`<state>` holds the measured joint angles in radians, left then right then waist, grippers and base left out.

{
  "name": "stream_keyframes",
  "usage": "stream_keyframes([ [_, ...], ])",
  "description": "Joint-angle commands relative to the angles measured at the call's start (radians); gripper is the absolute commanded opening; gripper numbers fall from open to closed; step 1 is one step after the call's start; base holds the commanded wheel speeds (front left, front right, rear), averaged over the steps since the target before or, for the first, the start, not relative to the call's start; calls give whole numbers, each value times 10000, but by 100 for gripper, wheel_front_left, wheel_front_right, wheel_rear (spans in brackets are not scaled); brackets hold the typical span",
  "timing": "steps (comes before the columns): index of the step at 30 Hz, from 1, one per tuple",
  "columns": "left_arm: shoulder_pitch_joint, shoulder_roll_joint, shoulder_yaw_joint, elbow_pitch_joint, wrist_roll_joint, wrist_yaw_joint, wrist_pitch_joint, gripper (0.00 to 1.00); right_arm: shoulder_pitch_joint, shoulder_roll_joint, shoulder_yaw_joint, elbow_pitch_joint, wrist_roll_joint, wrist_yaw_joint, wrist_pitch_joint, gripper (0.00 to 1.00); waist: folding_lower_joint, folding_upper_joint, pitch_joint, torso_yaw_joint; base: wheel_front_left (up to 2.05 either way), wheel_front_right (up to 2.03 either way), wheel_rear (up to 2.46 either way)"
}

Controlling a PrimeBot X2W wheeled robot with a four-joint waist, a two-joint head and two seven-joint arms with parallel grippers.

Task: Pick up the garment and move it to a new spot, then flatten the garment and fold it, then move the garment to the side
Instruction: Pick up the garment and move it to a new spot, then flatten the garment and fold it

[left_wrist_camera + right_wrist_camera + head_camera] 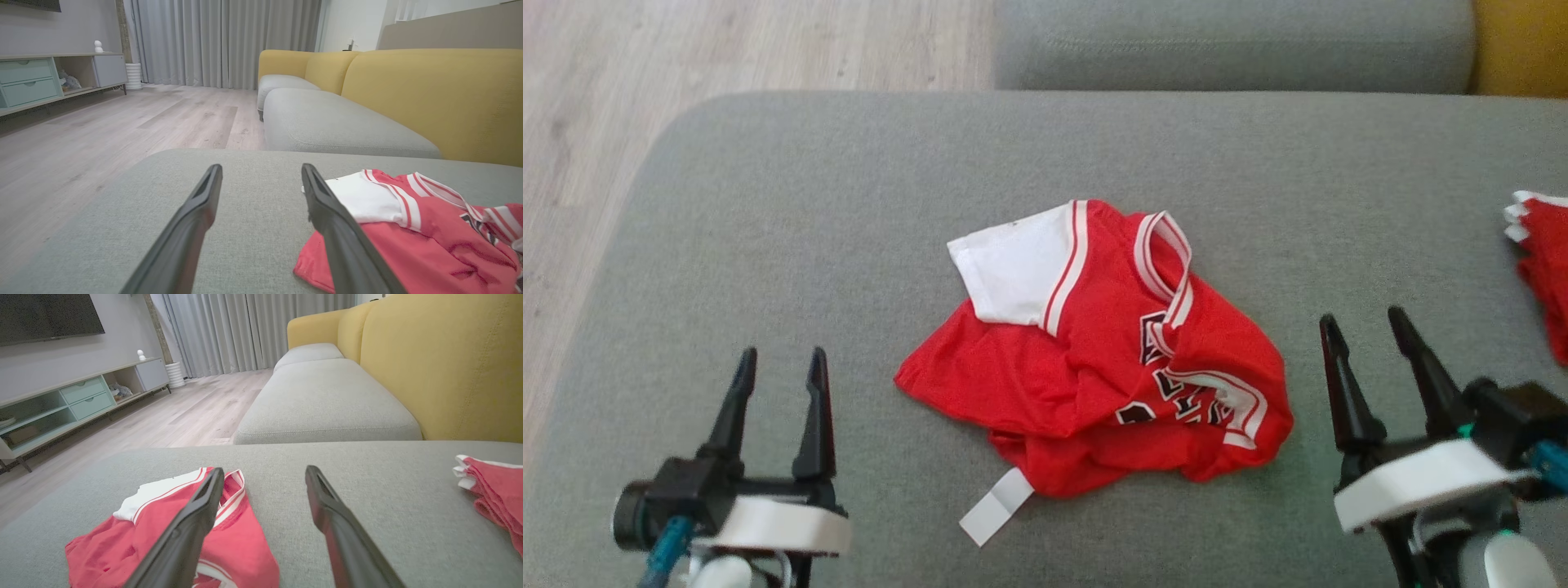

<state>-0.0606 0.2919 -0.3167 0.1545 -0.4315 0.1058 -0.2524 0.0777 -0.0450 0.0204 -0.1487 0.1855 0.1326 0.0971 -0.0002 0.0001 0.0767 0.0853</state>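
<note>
Head view: the crumpled red knit garment (pixel 1094 359), white sleeve (pixel 1009 265) and striped ribbed collar (pixel 1164 261) uppermost, lies mid-way on the grey woven sofa seat (pixel 849 204), between the left gripper (pixel 783 355) and right gripper (pixel 1364 317), both empty with fingers apart. Left wrist view: thin, slack fabric beside the fingers (pixel 196 216), so a pinch may catch one layer only and the bundle could drag. Right wrist view: a second red piece (pixel 494 490) lies near, and a careless set-down could overlap it.
</note>
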Motion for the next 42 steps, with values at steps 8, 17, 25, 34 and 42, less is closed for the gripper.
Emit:
stream_keyframes([
  [8,329,164,89,-610,70,215,411,100,549,-53,249,-388,240,-19,12,100,2,-1,-725,-345,0,0,0],
  [17,624,272,82,-705,16,442,753,100,923,-53,282,-567,273,-19,166,100,2,-1,-921,-466,0,0,0],
  [25,553,358,-20,-701,32,468,938,100,896,-53,318,-588,283,-19,240,100,2,-1,-906,-495,0,0,0],
  [34,381,448,-58,-737,80,522,972,100,733,-53,513,-419,113,-19,679,100,2,-1,-815,-433,0,0,0],
  [42,-308,376,-159,-745,151,344,710,100,-338,-53,1910,731,-370,-19,1922,100,2,-1,-205,147,0,0,0],
])
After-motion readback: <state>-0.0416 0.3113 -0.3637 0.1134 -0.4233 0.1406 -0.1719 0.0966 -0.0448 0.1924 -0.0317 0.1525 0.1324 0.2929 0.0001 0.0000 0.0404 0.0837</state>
